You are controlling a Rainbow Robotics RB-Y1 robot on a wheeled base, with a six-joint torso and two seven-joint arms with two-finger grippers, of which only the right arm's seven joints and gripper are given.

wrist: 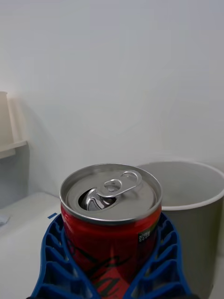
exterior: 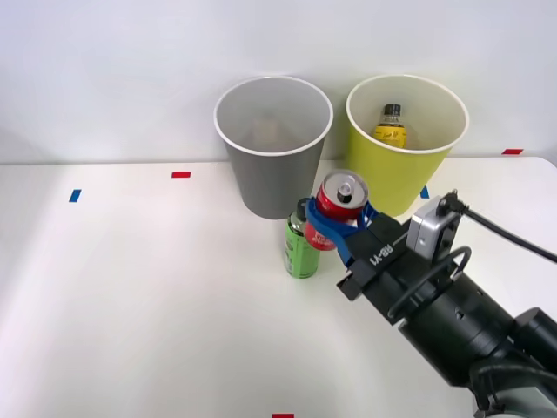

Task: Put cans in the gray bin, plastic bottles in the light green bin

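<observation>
The right end effector [exterior: 335,218], marked "RB-Y1", is clamping the red can [exterior: 338,207] above the worktop [exterior: 130,296]. Just beside it is standing the green bottle [exterior: 300,244]. Beyond, the gray bin [exterior: 271,165]; the light green bin [exterior: 409,174] is holding the yellow bottle [exterior: 391,126].

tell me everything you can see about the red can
The red can is small, with a shiny red body bearing dark markings and a silver metal top. Its mouth is open, the pull tab still attached. It is held upright off the table in the right gripper, blue ribbed fingers clasping both sides, in front of the gray bin.
</observation>
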